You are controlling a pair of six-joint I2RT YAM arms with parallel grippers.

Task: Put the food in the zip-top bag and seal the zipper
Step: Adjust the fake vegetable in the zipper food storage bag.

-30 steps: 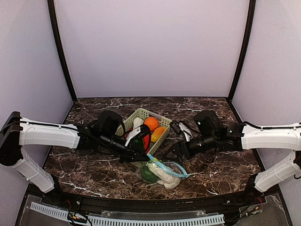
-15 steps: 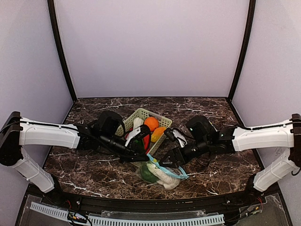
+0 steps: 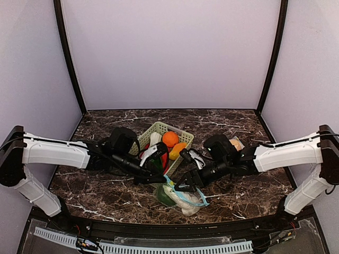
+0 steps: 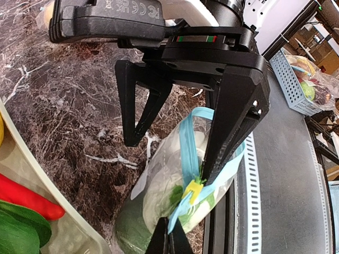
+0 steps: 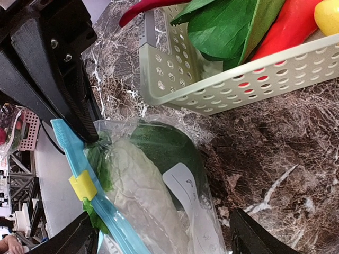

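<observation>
Zip-top bag (image 5: 153,174) | left end effector (image 4: 168,239) clenched on blue zipper (image 4: 186,143) | right end effector (image 4: 169,157) released, straddling bag mouth

The zip-top bag (image 5: 159,174) lies on the table (image 5: 275,159) between the right gripper's (image 3: 184,186) spread fingers, food (image 5: 140,185) inside it, its zipper edge pinched in the left gripper's (image 4: 169,238) tips opposite. Ahead of the right claw, just past the bag, sits the basket (image 5: 238,79) — alongside the left claw — with a chilli (image 5: 286,26) and an orange (image 3: 170,138) in it.
</observation>
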